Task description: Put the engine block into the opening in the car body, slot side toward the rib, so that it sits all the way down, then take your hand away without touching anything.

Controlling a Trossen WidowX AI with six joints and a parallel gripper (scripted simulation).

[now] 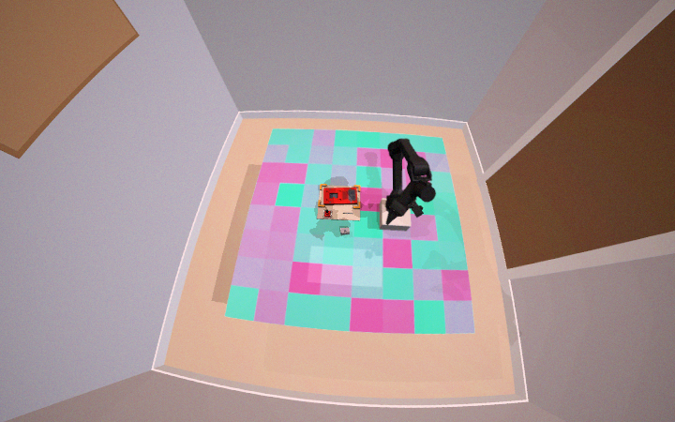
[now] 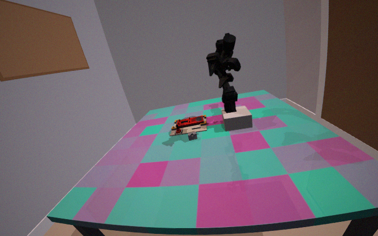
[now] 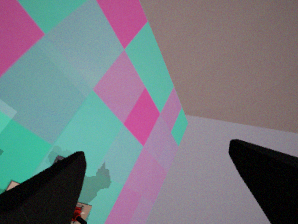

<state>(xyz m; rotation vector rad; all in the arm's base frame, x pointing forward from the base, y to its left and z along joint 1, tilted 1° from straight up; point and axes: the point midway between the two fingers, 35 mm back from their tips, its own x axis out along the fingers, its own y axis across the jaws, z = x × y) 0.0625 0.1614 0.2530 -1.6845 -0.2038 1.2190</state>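
Across the checkered table [image 1: 382, 315] [image 2: 220, 205] [image 3: 70, 65], reach down and left from the released, empty jaws [image 1: 391, 215] [image 2: 216, 76] to the grey engine block [image 1: 344, 231] [image 2: 192, 136] [image 3: 59, 159].

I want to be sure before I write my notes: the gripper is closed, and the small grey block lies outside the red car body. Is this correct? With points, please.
Not the gripper [image 1: 405, 218] [image 2: 215, 80] [image 3: 160, 152]: it is open, as the wrist view shows. The small grey block [image 1: 344, 231] [image 2: 192, 136] [image 3: 59, 159] does lie outside the red car body [image 1: 339, 201] [image 2: 195, 121].
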